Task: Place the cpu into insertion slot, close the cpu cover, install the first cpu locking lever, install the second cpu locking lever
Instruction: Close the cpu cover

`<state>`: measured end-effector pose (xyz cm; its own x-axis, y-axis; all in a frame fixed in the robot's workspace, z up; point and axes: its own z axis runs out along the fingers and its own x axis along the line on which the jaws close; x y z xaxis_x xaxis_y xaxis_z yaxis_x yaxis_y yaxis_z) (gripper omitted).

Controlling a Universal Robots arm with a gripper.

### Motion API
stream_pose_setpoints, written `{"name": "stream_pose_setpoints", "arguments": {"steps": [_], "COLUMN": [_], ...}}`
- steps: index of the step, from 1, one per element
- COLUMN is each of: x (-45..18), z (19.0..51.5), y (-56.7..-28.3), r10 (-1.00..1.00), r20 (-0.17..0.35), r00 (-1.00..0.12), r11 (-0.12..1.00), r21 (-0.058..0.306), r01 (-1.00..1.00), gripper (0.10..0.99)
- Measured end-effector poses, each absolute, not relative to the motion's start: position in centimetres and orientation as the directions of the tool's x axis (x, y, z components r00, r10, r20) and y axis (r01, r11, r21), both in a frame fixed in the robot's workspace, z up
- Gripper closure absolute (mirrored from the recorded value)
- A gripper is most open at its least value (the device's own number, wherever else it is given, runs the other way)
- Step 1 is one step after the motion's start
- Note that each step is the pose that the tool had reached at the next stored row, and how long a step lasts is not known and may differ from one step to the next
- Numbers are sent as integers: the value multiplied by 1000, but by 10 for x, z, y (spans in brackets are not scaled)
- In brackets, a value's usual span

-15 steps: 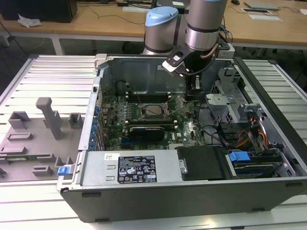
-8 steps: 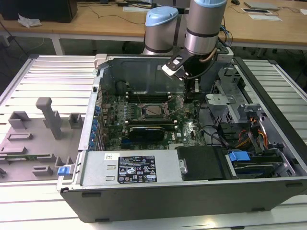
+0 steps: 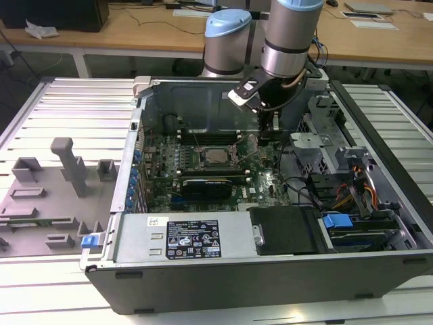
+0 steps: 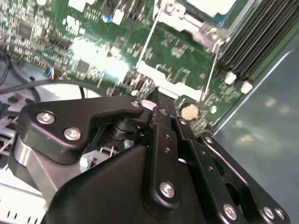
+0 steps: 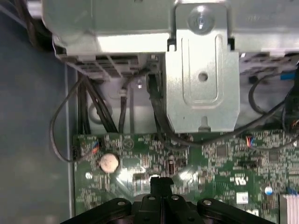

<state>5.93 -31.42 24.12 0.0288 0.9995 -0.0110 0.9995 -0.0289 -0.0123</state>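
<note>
The cpu lies in the insertion slot on the green board, its pale metal top showing; the second wrist view catches its edge. The silver cpu cover stands open, tipped away from it toward my gripper. The cover's two thin sides run away from the socket toward my gripper. My gripper hangs just off the socket on the exterior view's right, low over the board. Its black fingertips are pressed together with nothing visible between them. I cannot tell whether they touch the cover.
The board sits inside an open computer case. A coin battery, black cables and a metal drive bracket lie close by the gripper. A black graphics card sits in front of the socket. A grey fixture stands outside the case.
</note>
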Motion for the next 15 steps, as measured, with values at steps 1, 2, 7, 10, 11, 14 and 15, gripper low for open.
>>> {"name": "stream_pose_setpoints", "arguments": {"steps": [1, 2, 7, 10, 11, 14, 15], "x": [59, 59, 59, 56, 53, 47, 44], "z": [241, 241, 241, 241, 241, 241, 241], "y": [-314, -314, -314, -314, -314, -314, -314], "r10": [1000, 1000, 1000, 1000, 1000, 1000, 1000], "r20": [-11, -12, -12, -12, -12, -12, -12], "r00": [29, 28, 28, 28, 28, 28, 28], "r11": [-29, -29, -29, -29, -29, -29, -29], "r21": [-23, -37, -45, -45, -46, -45, -44], "r01": [999, 999, 999, 999, 999, 999, 999], "gripper": [980, 980, 980, 980, 980, 980, 980]}}
